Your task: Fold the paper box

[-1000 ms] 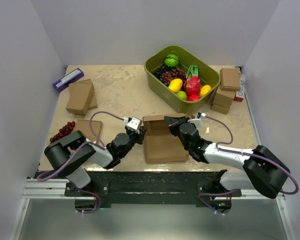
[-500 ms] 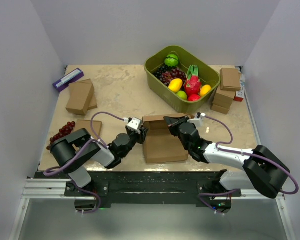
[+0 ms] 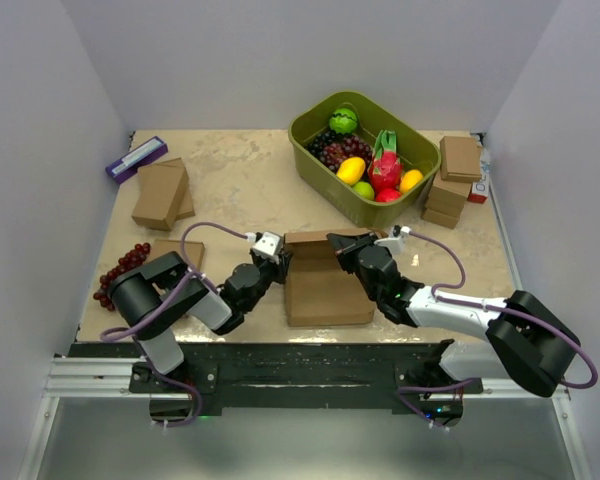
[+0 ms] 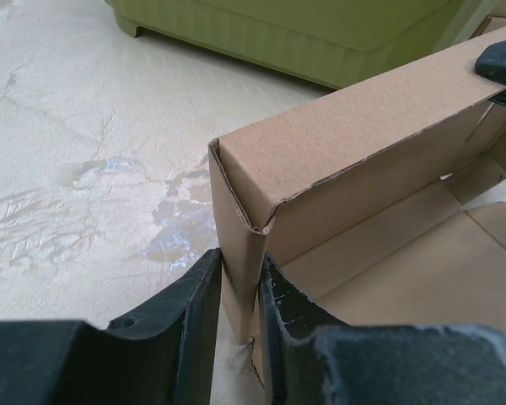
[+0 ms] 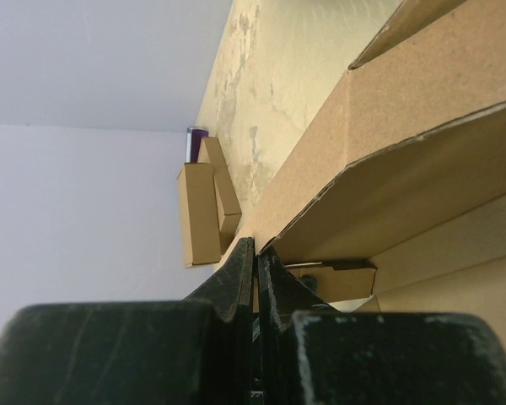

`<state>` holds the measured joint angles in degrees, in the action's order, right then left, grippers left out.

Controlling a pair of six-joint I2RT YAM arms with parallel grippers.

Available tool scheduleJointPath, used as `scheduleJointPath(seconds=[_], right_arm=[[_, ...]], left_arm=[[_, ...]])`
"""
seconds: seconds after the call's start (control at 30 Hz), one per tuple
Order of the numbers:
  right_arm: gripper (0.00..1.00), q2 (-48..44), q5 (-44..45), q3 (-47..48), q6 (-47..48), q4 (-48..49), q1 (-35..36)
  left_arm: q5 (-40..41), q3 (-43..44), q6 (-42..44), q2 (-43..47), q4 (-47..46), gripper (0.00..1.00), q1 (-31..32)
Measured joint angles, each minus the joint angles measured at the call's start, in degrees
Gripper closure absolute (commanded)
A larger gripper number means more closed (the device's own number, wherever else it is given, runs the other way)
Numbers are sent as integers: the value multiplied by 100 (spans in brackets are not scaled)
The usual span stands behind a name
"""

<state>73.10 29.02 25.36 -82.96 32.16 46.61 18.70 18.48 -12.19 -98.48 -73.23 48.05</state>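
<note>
The paper box [image 3: 325, 290] lies partly formed near the table's front middle, with its back wall standing. My left gripper [image 3: 281, 262] is at the box's left back corner. In the left wrist view its jaws [image 4: 239, 295] pinch the doubled side wall of the paper box [image 4: 346, 143], one black finger [image 4: 190, 325] outside and one inside. My right gripper [image 3: 337, 243] is at the back wall's top edge. In the right wrist view it [image 5: 255, 253] is shut on the thin edge of the paper box [image 5: 405, 101].
An olive-green tub [image 3: 315, 150] of fruit stands behind the box, close to it in the left wrist view [image 4: 320, 34]. Small brown boxes sit at back left [image 3: 160, 193] and stacked at right [image 3: 452, 185]. Grapes [image 3: 125, 265] and a purple item [image 3: 135, 158] lie at left.
My left arm has shifted a little right and its gripper has pulled slightly outward on the box's left wall, which now stands squarer. The right arm has held still.
</note>
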Motion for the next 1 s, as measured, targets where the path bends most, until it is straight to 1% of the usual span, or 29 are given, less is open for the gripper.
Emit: scheduleJointPath(seconds=[0.17, 0.27, 0.3, 0.33, 0.37, 0.5, 0.53, 0.57, 0.6, 0.67, 0.7, 0.77, 0.8, 0.9, 1.0], right_arm=[[100, 0, 2, 0, -2, 0, 0], [100, 0, -2, 0, -7, -2, 0], [100, 0, -7, 0, -13, -4, 0], [100, 0, -4, 0, -15, -9, 4], [100, 0, -2, 0, -15, -20, 13], [99, 0, -2, 0, -26, -63, 26], [95, 0, 0, 0, -22, -76, 26], [84, -11, 0, 0, -15, -87, 26], [79, -42, -4, 0, 4, -129, 26], [65, -170, -31, 2, 153, -291, 46], [49, -289, -42, 2, 282, -457, 72], [38, -599, -96, 2, 629, -815, 109], [27, -833, -160, 7, 879, -1051, 125], [20, -1467, -317, 98, 1453, -1731, 133], [19, -2295, -479, 195, 2020, -2599, 133]], left_arm=[[160, 101, 4, -120, -52, 82, -4], [315, 188, 83, -199, -59, 90, 2], [407, 236, 131, -238, -55, 96, 11], [514, 295, 181, -291, -55, 98, 33], [636, 367, 234, -341, -42, 100, 59], [1034, 544, 304, -431, 70, 100, 149], [1102, 570, 304, -431, 118, 100, 162], [1152, 588, 304, -431, 151, 100, 164], [1182, 601, 302, -426, 184, 100, 170], [1200, 608, 293, -369, 284, 100, 186], [1198, 608, 275, -299, 409, 100, 186], [1154, 608, 212, -111, 710, 100, 151], [1067, 608, 120, 46, 990, 100, 96], [835, 605, -79, 455, 1646, 100, -116], [566, 605, -258, 898, 2354, 100, -341]])
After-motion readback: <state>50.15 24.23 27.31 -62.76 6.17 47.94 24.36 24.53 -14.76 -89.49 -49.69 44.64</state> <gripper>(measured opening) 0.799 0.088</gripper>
